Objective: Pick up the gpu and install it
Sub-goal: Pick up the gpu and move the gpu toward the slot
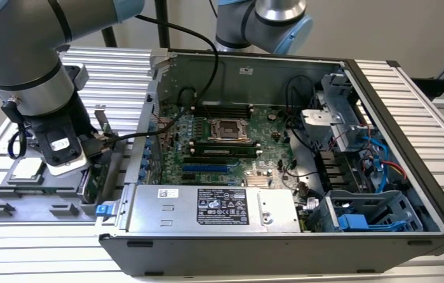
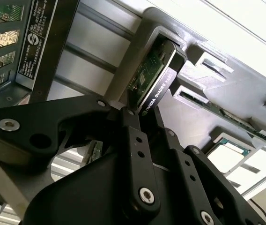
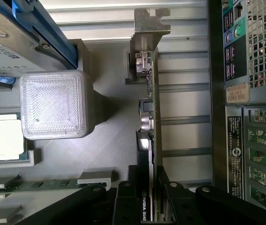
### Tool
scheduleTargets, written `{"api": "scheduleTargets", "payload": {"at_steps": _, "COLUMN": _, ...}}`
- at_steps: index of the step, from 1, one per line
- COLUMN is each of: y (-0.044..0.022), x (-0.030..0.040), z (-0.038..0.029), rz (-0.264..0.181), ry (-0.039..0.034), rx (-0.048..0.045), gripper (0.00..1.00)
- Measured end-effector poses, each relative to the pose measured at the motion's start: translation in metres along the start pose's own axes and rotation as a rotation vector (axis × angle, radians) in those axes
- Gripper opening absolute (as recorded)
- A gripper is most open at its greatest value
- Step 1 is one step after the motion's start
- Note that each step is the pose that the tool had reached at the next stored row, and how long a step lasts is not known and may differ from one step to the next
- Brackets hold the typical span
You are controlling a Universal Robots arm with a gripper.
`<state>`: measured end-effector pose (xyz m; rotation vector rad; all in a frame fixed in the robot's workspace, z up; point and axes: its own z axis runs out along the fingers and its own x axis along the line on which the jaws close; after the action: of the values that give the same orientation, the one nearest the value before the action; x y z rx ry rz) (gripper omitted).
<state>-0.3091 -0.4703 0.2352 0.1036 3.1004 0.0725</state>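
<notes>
Exterior view, arm: the one arm is reaching down over the grey tray [image 1: 29,203] on the ribbed metal tabletop [image 1: 410,76].
Exterior view, end effector: the end effector [image 1: 92,162] is hanging right over the gpu [image 1: 105,165].
Exterior view, gpu: it is standing on its thin edge in the tray, outside the open computer case [image 1: 285,247]. The case is lying to the exterior view's right of it.

Second wrist view, end effector: the end effector [image 2: 144,115] is reaching around the gpu [image 2: 154,79], one black finger on each flat side. It looks to be clenching the card.
Second wrist view, gpu: thin and flat, it is sitting in a slot of the tray [image 2: 194,108]. One face is shiny black and the other is green board.
Second wrist view, neighbour: a small square silver chip [image 2: 229,157] is lying flat nearby.

First wrist view, long axis: the gpu [image 3: 148,117] is running straight away from the end effector [image 3: 147,187], ending at its silver bracket [image 3: 149,26].
First wrist view, grip: the fingers are pressing the narrow way, across the card.
First wrist view, tray: the tray [image 3: 109,140] is dull, smooth grey.
First wrist view, other things: a silver drive in a blue frame [image 3: 11,28] and the square chip [image 3: 2,138] are lying well to one side. The case's holey metal back [image 3: 264,93] is standing on the other side.
</notes>
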Motion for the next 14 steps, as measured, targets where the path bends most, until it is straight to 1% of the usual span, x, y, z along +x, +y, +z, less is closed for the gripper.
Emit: {"api": "scheduleTargets", "payload": {"at_steps": 14, "y": 0.0, "x": 0.0, "z": 0.0004, "rz": 0.0, "ry": 0.0, "rx": -0.0001, "gripper": 0.0}}
